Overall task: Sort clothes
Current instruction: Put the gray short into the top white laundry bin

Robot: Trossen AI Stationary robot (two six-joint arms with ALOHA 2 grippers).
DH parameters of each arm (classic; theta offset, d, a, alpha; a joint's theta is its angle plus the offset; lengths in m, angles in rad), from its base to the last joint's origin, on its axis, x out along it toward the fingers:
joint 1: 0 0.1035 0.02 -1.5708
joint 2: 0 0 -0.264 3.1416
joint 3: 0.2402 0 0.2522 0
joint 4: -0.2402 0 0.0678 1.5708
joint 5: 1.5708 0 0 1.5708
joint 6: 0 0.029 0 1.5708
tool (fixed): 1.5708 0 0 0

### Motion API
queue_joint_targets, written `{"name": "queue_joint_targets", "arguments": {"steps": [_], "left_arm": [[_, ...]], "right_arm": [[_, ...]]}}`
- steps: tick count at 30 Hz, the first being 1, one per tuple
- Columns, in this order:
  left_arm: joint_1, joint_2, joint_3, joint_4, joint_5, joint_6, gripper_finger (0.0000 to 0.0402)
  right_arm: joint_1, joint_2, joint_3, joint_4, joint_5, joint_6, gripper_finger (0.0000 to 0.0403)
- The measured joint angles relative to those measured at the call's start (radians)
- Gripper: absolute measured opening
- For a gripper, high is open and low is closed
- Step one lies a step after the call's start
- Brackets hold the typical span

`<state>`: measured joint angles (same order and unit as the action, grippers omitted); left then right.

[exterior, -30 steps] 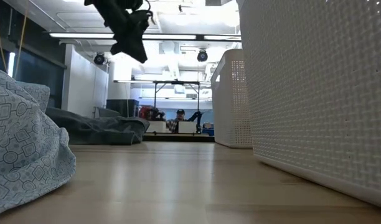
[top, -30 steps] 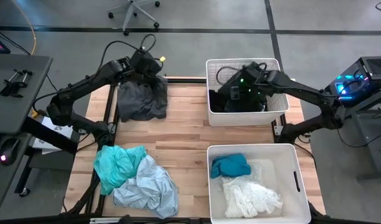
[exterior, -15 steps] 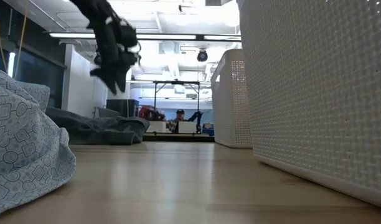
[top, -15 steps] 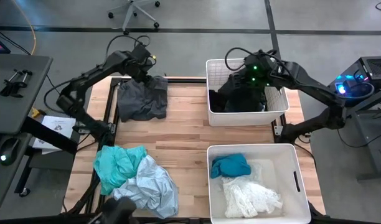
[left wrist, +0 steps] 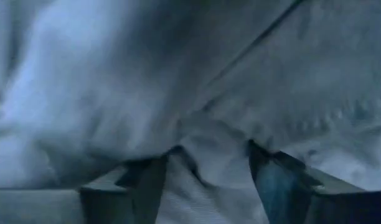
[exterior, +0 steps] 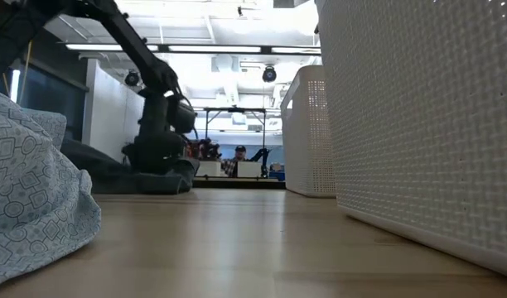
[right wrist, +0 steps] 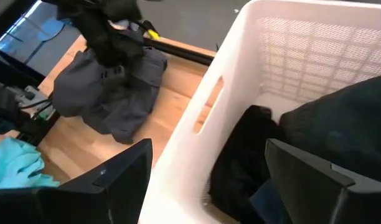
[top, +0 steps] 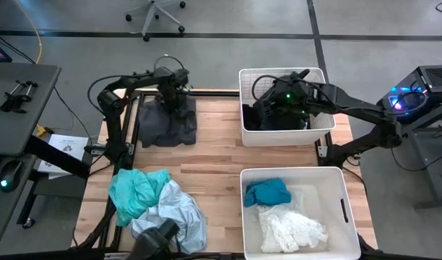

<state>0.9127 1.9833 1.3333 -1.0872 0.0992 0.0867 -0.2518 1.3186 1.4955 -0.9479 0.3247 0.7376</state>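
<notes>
A charcoal grey garment lies spread at the table's far left, and my left gripper stands on it, open. In the low view the gripper is down at the cloth. My right gripper hangs open above the far white bin, over the black clothes in it, touching nothing. A teal garment and a pale blue one lie heaped at the near left. My left gripper comes at the charcoal garment from above, pointing down. Both open fingertips are set into the cloth, and a raised fold stands between them. The garment stays flat on the table.
The near white bin holds a teal piece and white cloth. Bare wood lies between the heaps and the bins. In the low view the near bin's wall fills the right side.
My left gripper has come down from above the table's far edge onto the charcoal garment, moving a little toward the near edge. My right gripper has lifted over the far bin and stayed higher.
</notes>
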Motion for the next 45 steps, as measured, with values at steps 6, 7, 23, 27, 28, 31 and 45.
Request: {"name": "queue_joint_targets", "arguments": {"steps": [6, 7, 23, 27, 28, 31, 45], "left_arm": [[-0.091, 0.035, -0.043, 0.033, -0.049, 0.074, 0.0109], [-0.105, 0.035, -0.045, 0.033, -0.052, 0.09, 0.0087], [-0.212, -0.269, -0.038, 0.151, 0.125, 0.159, 0.0004], [-0.236, -0.399, -0.038, 0.21, 0.138, 0.154, 0.0003], [-0.243, -0.426, -0.038, 0.226, 0.15, 0.151, 0.0002], [-0.269, -0.503, -0.037, 0.291, 0.182, 0.129, 0.0002], [-0.406, -0.63, -0.035, 0.468, 0.232, 0.08, 0.0001]], "right_arm": [[0.039, 0.004, -0.007, 0.024, 0.035, 0.003, 0.0298], [0.045, 0.004, -0.007, 0.032, 0.043, 0.002, 0.0298], [0.057, 0.012, -0.006, 0.152, 0.048, -0.089, 0.0298], [0.057, 0.037, -0.006, 0.208, 0.024, -0.139, 0.0298], [0.057, 0.047, -0.006, 0.227, 0.016, -0.155, 0.0298], [0.057, 0.084, -0.006, 0.298, -0.029, -0.196, 0.0298], [0.086, 0.275, 0.013, 0.65, -0.134, -0.381, 0.0298]]}}
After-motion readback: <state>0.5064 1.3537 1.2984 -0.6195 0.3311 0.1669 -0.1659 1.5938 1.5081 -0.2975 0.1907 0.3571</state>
